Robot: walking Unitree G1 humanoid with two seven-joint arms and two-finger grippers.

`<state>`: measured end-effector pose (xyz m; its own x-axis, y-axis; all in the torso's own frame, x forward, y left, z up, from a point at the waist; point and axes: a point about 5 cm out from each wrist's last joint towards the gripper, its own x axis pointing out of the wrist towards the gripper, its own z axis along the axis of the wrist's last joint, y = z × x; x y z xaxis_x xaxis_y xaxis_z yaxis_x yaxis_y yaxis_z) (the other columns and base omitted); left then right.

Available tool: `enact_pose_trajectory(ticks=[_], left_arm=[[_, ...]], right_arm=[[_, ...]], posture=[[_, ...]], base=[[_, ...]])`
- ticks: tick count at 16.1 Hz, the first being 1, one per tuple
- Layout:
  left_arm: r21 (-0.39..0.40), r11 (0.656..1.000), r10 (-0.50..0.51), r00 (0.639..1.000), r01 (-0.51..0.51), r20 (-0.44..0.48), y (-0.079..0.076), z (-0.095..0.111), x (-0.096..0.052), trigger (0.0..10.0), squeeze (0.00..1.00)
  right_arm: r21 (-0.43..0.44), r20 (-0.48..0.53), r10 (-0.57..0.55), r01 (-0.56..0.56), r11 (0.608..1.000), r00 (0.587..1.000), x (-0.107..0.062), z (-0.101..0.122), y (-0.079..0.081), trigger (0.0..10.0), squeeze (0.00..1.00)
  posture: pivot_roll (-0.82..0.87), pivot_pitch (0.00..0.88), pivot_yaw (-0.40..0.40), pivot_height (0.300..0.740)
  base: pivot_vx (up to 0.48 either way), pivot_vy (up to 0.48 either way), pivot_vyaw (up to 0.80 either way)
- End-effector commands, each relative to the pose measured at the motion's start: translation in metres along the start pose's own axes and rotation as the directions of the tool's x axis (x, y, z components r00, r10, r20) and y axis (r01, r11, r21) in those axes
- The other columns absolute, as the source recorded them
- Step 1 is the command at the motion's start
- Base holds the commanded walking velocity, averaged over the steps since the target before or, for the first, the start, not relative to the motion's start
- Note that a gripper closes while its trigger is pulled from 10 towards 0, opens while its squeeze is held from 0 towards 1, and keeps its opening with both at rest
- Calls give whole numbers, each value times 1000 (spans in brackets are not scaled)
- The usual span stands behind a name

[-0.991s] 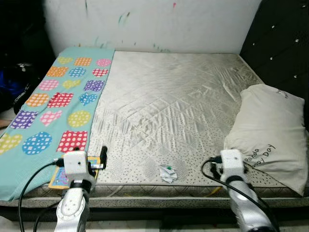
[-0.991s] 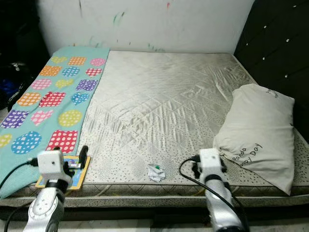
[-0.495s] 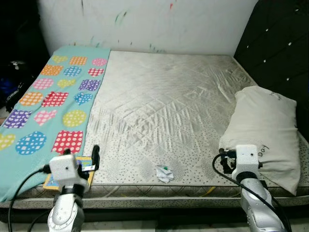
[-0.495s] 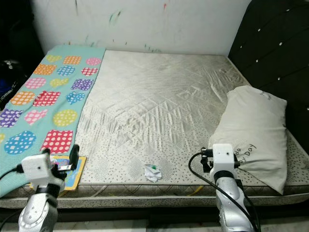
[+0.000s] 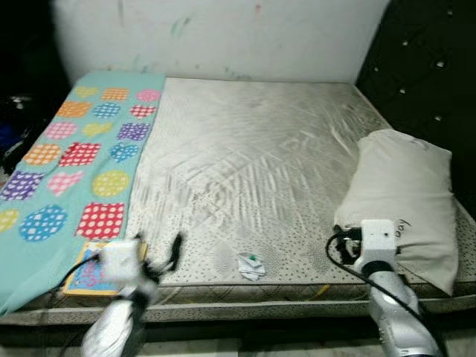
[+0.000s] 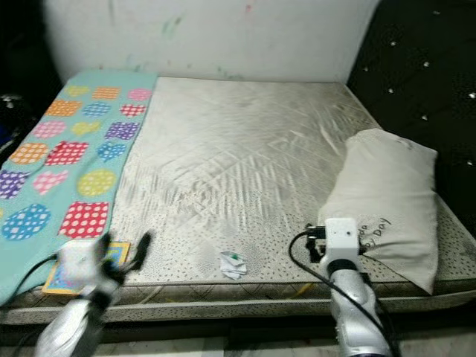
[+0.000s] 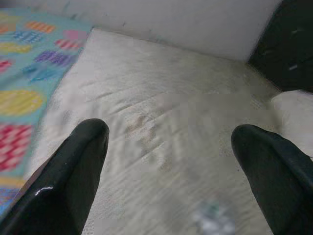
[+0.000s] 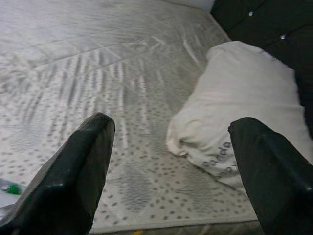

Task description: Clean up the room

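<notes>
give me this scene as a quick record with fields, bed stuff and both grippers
surface: bare quilted mattress
pillow: white pillow on the robot's right side of the mattress, against the dark headboard
blanket: teal patterned blanket along the left side
litter: small crumpled wrapper near the front edge, between the arms
book: colourful flat book at the front left corner, partly on the blanket
left gripper: open, over the front edge, wrapper ahead of it, blurred
right gripper: open, pointed at the pillow's near end, holding nothing
</notes>
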<state>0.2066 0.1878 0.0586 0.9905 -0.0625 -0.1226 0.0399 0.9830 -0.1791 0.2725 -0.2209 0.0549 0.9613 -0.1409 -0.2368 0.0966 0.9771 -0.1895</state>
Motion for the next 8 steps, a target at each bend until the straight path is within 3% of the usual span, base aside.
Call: enact_pose_trajectory(ticks=[1, 5, 6, 8], left_arm=[[23, 999, 46, 999, -45, -16, 18, 3, -7, 10000, 0], [60, 998, 16, 1000, -15, -24, 28, 10, 1, 10000, 0], [65, 998, -1, 1000, 2, -18, 25, 11, 8, 10000, 0], [71, 993, -95, 996, 95, -3, 0, 15, 31, 10000, 0]], right_arm=[[-12, 22, 25, -25, 1000, 999, 4, 6, 0, 10000, 0], [-28, 31, 34, -33, 999, 999, 8, 8, -1, 10000, 0], [-24, 37, 28, -27, 999, 999, 9, 9, -1, 10000, 0], [-17, 43, 33, -32, 999, 999, 10, 10, 2, 10000, 0]], posture=[[-32, 0, -79, 740], [-34, 0, -79, 740], [-34, 0, -81, 740], [-54, 0, -69, 740]], base=[[0, 0, 0], [0, 0, 0], [0, 0, 0], [0, 0, 0]])
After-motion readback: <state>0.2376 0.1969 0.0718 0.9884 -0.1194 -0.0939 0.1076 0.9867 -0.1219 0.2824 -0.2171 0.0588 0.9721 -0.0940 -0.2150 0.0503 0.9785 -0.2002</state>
